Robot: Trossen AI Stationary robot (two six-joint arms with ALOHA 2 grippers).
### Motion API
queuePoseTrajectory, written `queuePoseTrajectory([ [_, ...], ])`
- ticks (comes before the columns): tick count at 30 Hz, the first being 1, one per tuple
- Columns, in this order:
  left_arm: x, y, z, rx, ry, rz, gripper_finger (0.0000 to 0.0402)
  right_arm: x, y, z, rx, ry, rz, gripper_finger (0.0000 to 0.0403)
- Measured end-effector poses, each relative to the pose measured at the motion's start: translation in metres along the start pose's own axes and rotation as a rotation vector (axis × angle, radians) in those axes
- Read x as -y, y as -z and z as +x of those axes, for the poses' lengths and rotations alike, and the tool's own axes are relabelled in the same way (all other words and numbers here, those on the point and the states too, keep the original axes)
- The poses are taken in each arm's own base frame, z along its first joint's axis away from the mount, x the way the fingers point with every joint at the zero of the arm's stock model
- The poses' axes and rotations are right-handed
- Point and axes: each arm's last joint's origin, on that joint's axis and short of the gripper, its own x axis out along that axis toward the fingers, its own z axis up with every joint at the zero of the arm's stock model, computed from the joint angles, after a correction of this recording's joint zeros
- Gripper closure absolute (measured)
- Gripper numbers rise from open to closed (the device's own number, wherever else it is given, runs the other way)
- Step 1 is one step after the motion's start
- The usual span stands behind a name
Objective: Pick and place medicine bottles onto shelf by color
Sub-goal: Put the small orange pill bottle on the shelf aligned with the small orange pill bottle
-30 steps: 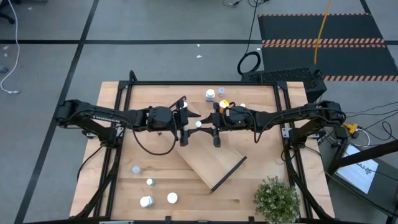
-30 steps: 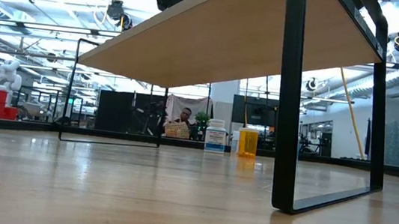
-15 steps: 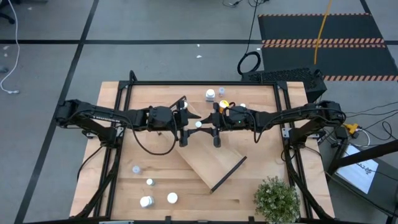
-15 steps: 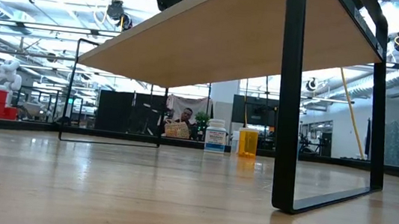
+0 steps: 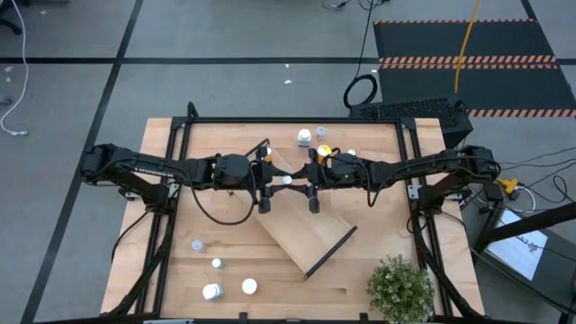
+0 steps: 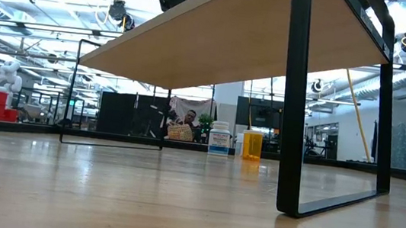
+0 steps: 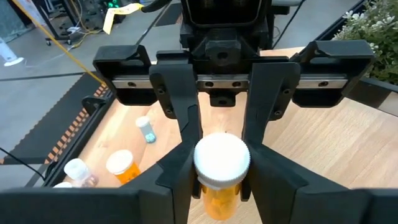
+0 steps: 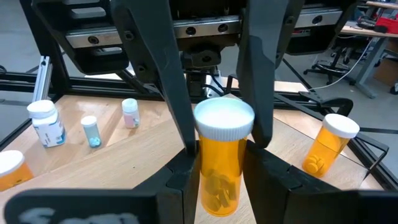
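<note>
An orange medicine bottle point(image 5: 286, 180) with a white cap hangs upright between my two grippers, above the far end of the shelf point(image 5: 306, 236). The shelf is a light-wood board with open black metal legs and stands slantwise on the table. My left gripper point(image 5: 274, 180) reaches in from the table's left and my right gripper point(image 5: 301, 180) from the right. They face each other tip to tip, and both are shut on the bottle. The left wrist view shows the bottle point(image 7: 221, 165) with the left gripper point(image 7: 221, 190) around it. The right wrist view shows the bottle point(image 8: 219, 158) in the right gripper point(image 8: 221, 183). My left gripper pinches the bottle between its two fingers point(image 8: 180, 106) at the white cap's sides point(image 8: 245, 127) and just below. The fingers come in level from the table's left. The bottle stands upright, clear of the shelf. My right gripper pinches the orange body's sides point(image 8: 208, 171) below the cap between its two fingers point(image 8: 264, 177). It comes in level from the table's right. The bottle is upright, cap up, lifted clear.
Four bottles point(image 5: 304, 137) stand near the table's far edge, one of them orange point(image 5: 322, 151). Several white-capped ones point(image 5: 216, 263) are at the near left. A potted plant point(image 5: 400, 288) fills the near right corner. Black frame rails point(image 5: 171, 180) run along both sides.
My left gripper's fingers have closed in on the bottle that my right gripper holds. Both arms and the bottle have stayed in place.
</note>
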Motion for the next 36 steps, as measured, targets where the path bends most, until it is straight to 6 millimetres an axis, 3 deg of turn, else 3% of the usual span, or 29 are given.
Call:
queuePoseTrajectory([
  [22,0.0008,0.0002,0.0000,0.001,0.026,-0.003,0.0266,-0.0002,-0.0002,0.0000,0.002,-0.005,0.001,0.0295],
  [36,0.0009,0.0011,-0.0034,-0.022,0.036,-0.012,0.0266,0.0000,0.0003,0.0000,-0.003,-0.002,0.023,0.0166],
])
